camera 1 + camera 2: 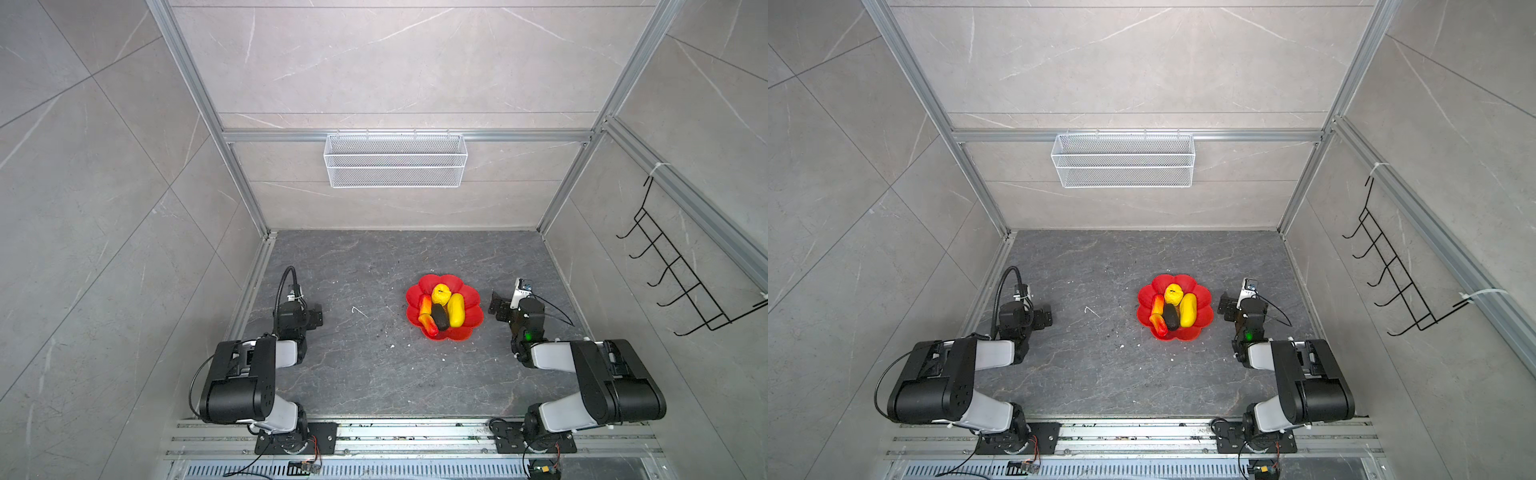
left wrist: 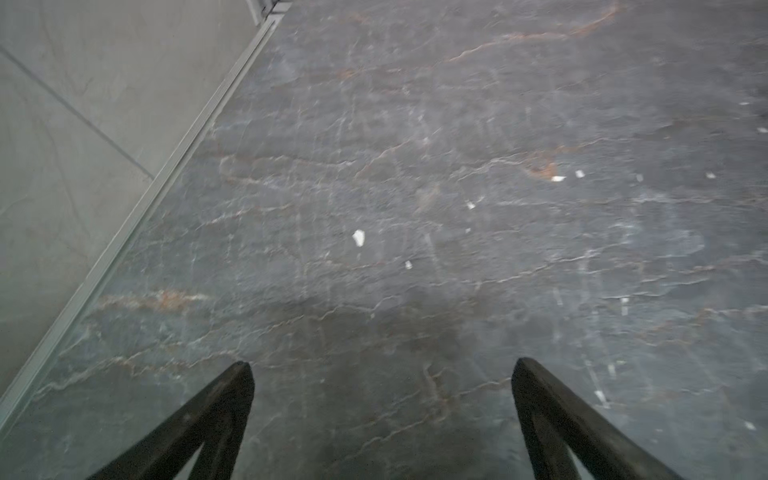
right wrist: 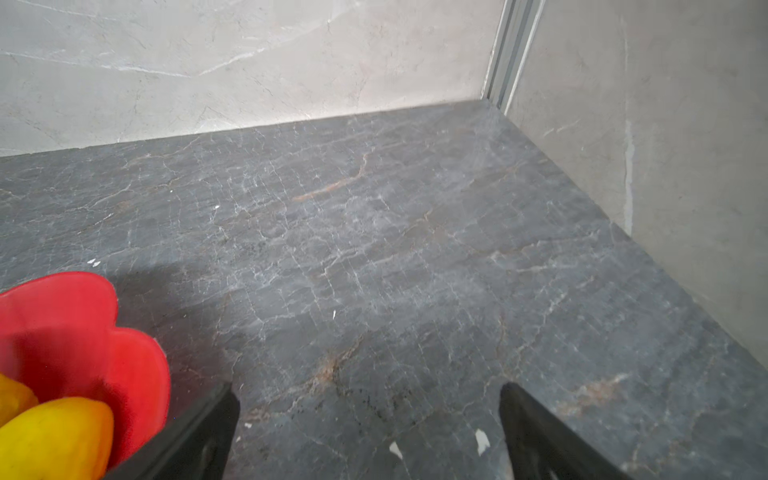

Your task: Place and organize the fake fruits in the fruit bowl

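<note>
In both top views the red flower-shaped fruit bowl (image 1: 473, 309) (image 1: 1205, 316) sits on the dark stone floor, right of centre. Inside it lie a round yellow fruit (image 1: 441, 294) (image 1: 1173, 294), an elongated yellow fruit (image 1: 456, 311) (image 1: 1188, 310), a black oval fruit (image 1: 440, 317) (image 1: 1171, 316) and two red-orange oblong fruits (image 1: 424, 306) (image 1: 429, 328). My right gripper (image 1: 496, 307) (image 3: 368, 387) stands open and empty just right of the bowl (image 3: 62, 316); a yellow fruit (image 3: 58, 436) shows beside it. My left gripper (image 1: 318, 314) (image 2: 383, 364) is open over bare floor, far to the bowl's left.
A white wire mesh basket (image 1: 395, 160) hangs on the back wall. A black wire hook rack (image 1: 681, 270) hangs on the right wall. Small white crumbs (image 2: 358, 237) are scattered on the floor. Walls and aluminium rails close in the floor on three sides.
</note>
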Robot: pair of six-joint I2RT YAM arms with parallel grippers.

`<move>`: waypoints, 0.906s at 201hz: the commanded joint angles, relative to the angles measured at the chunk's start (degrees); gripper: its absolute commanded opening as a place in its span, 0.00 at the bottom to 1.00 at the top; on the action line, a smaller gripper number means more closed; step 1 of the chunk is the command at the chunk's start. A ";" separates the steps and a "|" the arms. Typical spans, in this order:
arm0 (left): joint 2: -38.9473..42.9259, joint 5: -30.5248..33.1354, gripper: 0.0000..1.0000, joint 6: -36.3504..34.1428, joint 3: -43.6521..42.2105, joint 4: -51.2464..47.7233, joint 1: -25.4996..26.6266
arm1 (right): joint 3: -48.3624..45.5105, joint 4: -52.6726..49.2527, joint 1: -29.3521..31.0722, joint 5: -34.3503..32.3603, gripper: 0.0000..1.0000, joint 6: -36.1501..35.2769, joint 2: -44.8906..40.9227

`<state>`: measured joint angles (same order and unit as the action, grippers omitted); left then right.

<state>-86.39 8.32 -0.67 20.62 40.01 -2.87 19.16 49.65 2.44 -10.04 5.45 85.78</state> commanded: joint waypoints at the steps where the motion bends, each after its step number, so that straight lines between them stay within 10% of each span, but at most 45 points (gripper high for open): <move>1: 0.80 -3.39 1.00 1.94 1.06 6.07 -0.03 | 0.46 2.36 0.64 0.37 1.00 -1.50 0.63; 182: 0.45 -3.83 1.00 1.50 0.47 7.68 -0.04 | 0.53 2.12 0.64 0.38 1.00 -1.58 0.62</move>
<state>-86.39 5.37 0.05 20.64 44.25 -2.98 19.16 50.06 2.72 -9.82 4.64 85.95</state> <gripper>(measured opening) 0.999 0.996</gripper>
